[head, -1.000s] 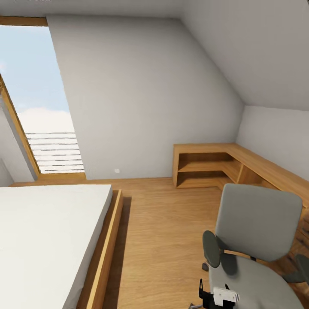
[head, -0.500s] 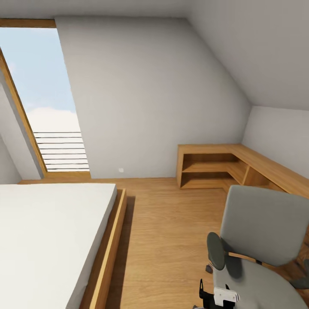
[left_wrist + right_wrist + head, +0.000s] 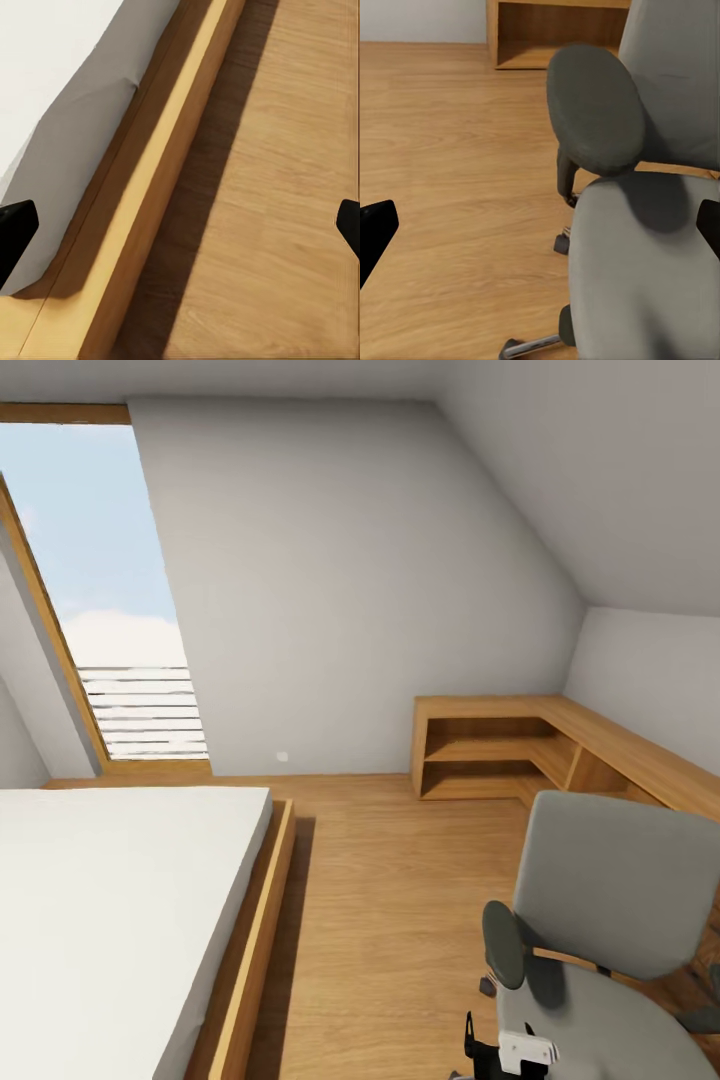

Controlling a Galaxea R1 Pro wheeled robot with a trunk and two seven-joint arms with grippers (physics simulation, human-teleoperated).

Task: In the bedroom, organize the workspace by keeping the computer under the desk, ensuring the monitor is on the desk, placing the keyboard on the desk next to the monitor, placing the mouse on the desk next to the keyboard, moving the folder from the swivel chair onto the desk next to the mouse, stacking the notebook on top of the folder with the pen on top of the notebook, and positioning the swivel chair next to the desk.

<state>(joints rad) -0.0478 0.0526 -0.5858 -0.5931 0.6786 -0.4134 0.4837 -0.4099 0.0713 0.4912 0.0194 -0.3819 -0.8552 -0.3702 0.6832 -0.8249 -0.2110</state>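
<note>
The swivel chair (image 3: 600, 950) stands at the lower right of my head view, on the wooden floor (image 3: 400, 900), well right of the bed (image 3: 110, 920). Its seat looks bare; no folder lies on what I can see. My left tool (image 3: 180, 221) hangs spread and empty over the bed frame's edge. My right tool (image 3: 540, 221), also spread and empty, hovers just beside the chair's armrest (image 3: 596, 109). The backrest stands toward the corner shelf (image 3: 500, 745), so the seat faces me. To move it well, I judge I should push low and steadily, letting the casters roll.
</note>
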